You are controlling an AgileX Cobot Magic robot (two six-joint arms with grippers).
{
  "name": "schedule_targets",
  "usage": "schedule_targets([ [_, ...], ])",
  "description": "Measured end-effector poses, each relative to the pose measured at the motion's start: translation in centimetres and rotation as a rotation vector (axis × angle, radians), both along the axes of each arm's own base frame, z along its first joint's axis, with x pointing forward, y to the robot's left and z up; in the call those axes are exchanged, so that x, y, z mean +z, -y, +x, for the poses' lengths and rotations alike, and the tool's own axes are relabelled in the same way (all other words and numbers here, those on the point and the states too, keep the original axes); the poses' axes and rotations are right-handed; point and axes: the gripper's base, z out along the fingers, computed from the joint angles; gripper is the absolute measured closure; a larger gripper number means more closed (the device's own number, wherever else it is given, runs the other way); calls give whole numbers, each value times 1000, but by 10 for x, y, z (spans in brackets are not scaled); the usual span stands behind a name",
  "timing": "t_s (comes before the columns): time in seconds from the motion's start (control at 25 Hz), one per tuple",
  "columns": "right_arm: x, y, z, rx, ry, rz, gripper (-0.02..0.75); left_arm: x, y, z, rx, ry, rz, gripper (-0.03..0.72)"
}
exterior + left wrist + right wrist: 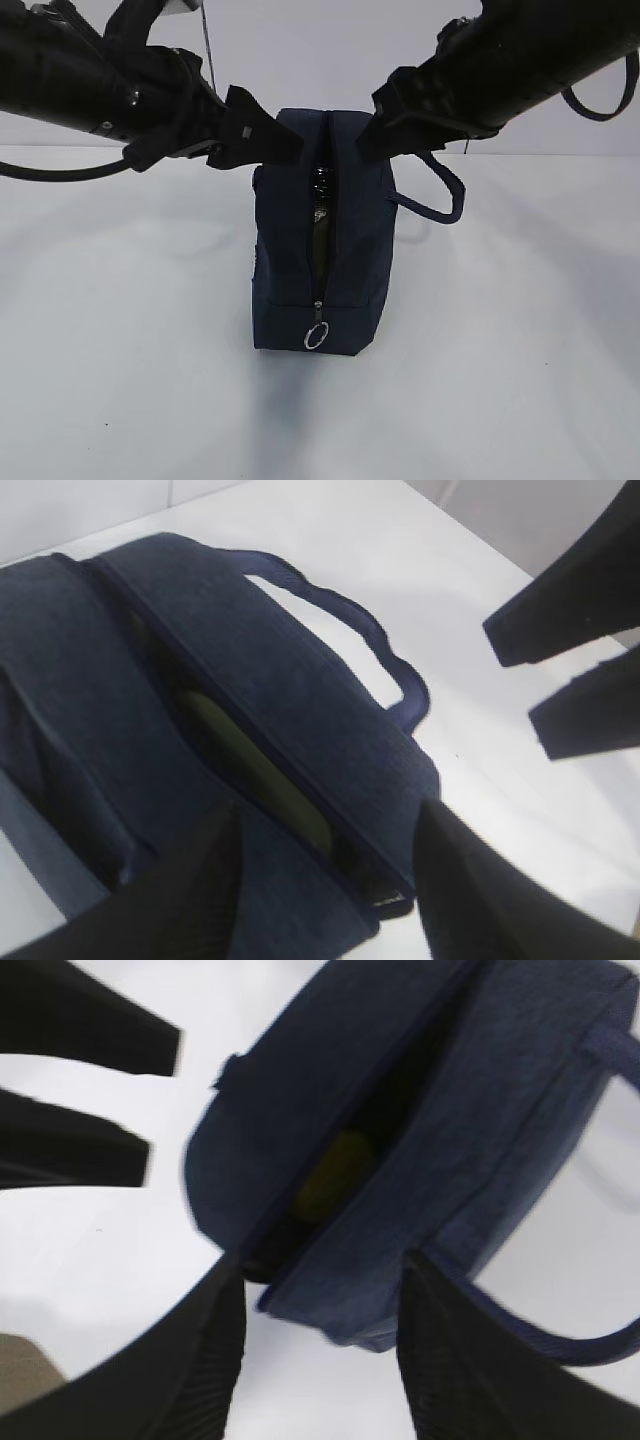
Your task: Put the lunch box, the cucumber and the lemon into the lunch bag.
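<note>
Navy fabric boxy lunch bag stands upright on the white table, end face toward the exterior camera, its top zipper slit partly open. Metal ring pull hangs low on the near end. One loop handle droops on the right gripper's side.

Left gripper, black, sits at the bag's top edge on its own side, jaws apart; the left wrist view shows both fingers spread over the top panel, nothing clamped between them. Right gripper, black, is at the opposite top edge, jaws also apart, straddling the bag's end in the right wrist view, nothing held. Contact with the fabric cannot be told for either.

Below and between the two grippers, inside the slit, a dull green-yellow surface shows. Which item it is cannot be told; the lunch box, cucumber and lemon are otherwise unseen.
</note>
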Motion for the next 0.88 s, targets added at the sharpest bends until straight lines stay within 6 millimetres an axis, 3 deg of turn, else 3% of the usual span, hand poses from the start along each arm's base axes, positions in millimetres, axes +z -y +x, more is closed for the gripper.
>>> schedule_targets([
  [0.24, -12, 8, -30, 2, -3, 107, 344, -17, -4, -10, -23, -38, 33, 298],
  [0.48, -39, 16, -63, 20, -23, 214, 344, -25, -15, -26, 29, 6, 1, 298],
  [0.68, -66, 15, -78, 46, -19, 338, 341, -47, -20, -36, 30, 3, 1, 299],
  [0.88, -92, 19, -82, -8, 5, 406, 341, -61, -18, -31, 42, 20, -12, 300],
])
